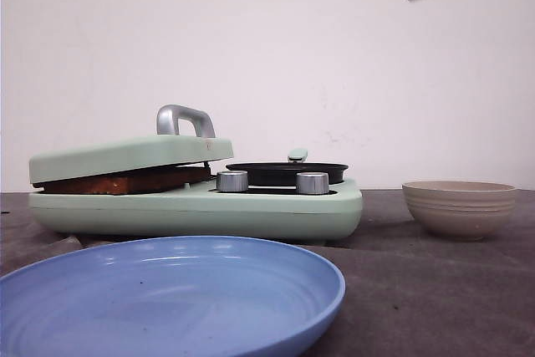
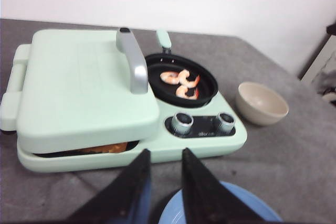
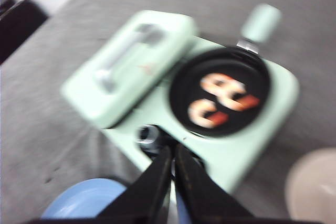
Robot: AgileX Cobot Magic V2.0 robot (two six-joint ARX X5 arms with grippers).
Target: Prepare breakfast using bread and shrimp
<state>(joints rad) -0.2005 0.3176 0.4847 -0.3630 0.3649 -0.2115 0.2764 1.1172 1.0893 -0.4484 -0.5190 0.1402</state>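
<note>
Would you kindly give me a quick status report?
Left gripper open, right gripper shut, both empty. Bread under closed lid; shrimp in pan. Nothing blocking.

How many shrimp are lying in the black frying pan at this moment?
3 small pinkish-orange shrimp lie close together in the round black frying pan: one towards the pale green lid, two beside it. None seems hidden.
</note>
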